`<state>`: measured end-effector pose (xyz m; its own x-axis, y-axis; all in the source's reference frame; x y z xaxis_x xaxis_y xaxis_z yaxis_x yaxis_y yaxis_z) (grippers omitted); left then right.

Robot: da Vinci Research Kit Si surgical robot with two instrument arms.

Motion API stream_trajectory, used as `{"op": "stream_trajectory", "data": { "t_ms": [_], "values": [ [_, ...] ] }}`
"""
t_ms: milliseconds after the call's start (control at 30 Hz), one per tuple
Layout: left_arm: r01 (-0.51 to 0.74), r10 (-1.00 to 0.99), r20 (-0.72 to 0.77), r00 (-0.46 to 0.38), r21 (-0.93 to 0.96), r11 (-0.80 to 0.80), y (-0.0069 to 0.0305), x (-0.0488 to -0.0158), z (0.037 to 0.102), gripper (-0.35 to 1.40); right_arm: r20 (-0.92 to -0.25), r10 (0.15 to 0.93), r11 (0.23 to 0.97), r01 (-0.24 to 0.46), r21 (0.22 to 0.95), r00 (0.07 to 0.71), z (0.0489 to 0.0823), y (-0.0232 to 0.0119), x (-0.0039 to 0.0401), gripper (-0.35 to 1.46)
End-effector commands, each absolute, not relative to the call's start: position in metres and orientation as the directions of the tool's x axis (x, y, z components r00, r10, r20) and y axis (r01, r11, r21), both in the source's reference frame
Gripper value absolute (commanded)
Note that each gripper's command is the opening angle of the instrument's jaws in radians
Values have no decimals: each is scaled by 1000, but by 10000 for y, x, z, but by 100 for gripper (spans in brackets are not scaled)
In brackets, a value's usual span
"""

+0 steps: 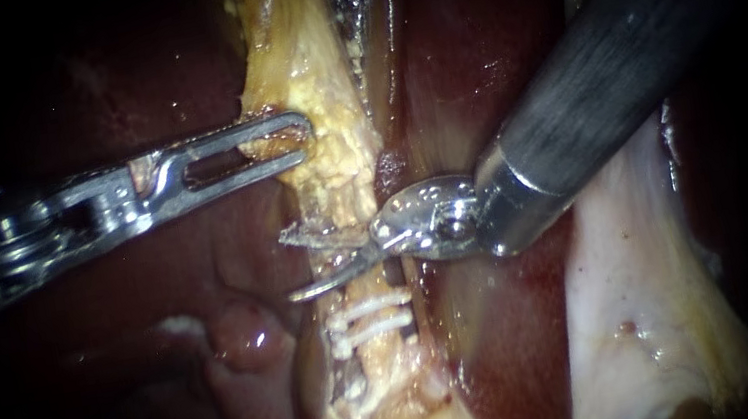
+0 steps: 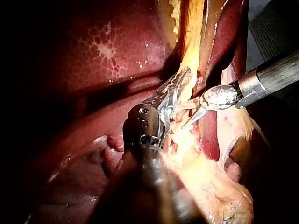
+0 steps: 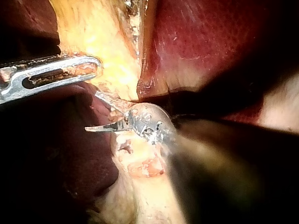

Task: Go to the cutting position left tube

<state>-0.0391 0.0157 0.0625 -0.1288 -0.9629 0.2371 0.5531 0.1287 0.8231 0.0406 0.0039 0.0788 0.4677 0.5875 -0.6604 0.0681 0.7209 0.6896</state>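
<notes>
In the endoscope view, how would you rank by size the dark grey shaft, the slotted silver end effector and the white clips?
Largest: dark grey shaft; then slotted silver end effector; smallest: white clips.

Clips (image 1: 371,323) on tube (image 1: 329,168), below right instrument (image 1: 300,265)

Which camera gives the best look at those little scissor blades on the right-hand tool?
The endoscope view: the right instrument shows both blades open, astride the pale tube above the white clips. The right wrist view shows them from behind; the left wrist view shows one blade clearly.
</notes>
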Motion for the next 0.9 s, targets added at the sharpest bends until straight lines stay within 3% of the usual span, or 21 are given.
{"op": "stream_trajectory", "data": {
  "t_ms": [33, 433, 900],
  "values": [
    [553, -963, 237, -129, 823, 129, 157, -391, 625, -35, -660, 587, 721, 68, 690, 468, 788, 39, 407, 111],
    [553, -963, 237, -128, 823, 129, 157, -387, 623, -35, -634, 614, 696, 56, 716, 471, 781, 34, 401, 114],
    [557, -958, 247, -145, 820, 127, 162, -357, 605, -35, -624, 621, 679, 73, 730, 474, 744, 30, 377, 116]
  ]
}}
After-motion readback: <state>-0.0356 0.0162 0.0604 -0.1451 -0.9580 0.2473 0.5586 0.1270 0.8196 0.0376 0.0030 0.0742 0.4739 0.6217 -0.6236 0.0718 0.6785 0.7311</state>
